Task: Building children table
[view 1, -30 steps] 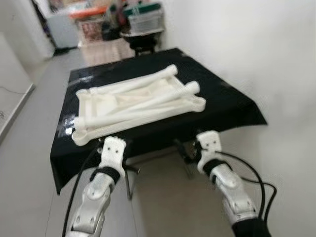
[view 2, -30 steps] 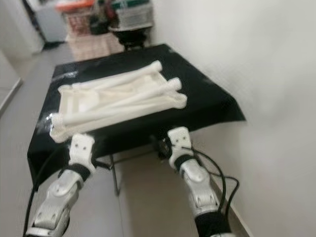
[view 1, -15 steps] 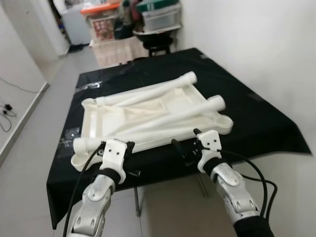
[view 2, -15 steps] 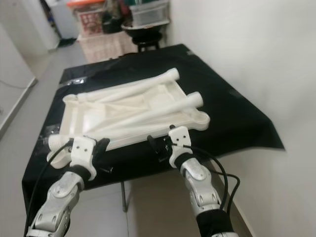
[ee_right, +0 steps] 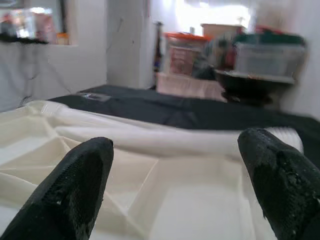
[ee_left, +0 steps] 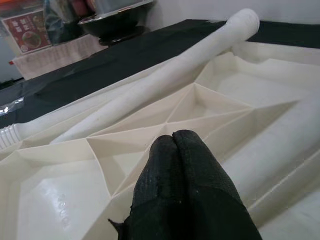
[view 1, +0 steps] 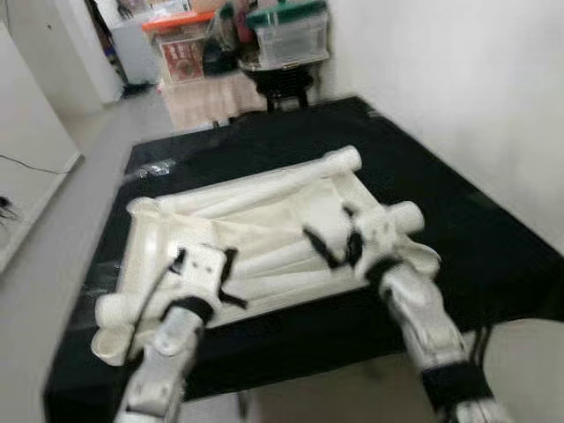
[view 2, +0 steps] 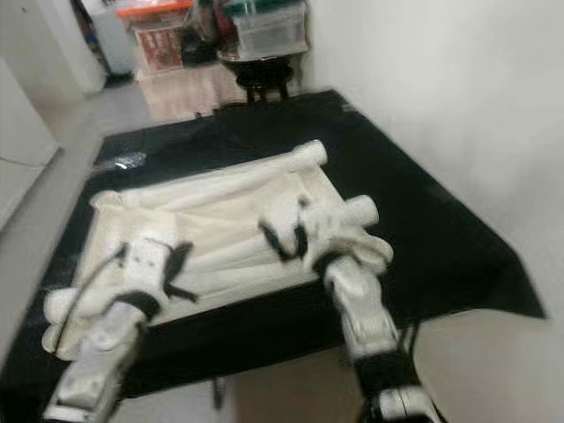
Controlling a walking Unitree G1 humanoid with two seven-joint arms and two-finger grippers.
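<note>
A white plastic tabletop (view 1: 264,231) lies ribbed side up on the black table (view 1: 441,194). White tube legs lie across it: one along the far edge (view 1: 264,187), one on the near right (view 1: 401,217), one ending at the near left corner (view 1: 110,310). My left gripper (view 1: 220,266) hovers over the tabletop's near left part, and its fingertips (ee_left: 175,145) are shut with nothing between them. My right gripper (view 1: 337,247) is open above the middle right of the tabletop (ee_right: 165,190), beside the near right leg. The head views are blurred.
The table's right side runs along a white wall (view 1: 458,79). Behind the table stand a dark stool with a bowl (view 1: 278,75) and stacked storage boxes (view 1: 282,31). Grey floor (view 1: 53,203) is open on the left.
The camera has come closer to the table. Both grippers have moved forward from before the table's front edge to above the white tabletop.
</note>
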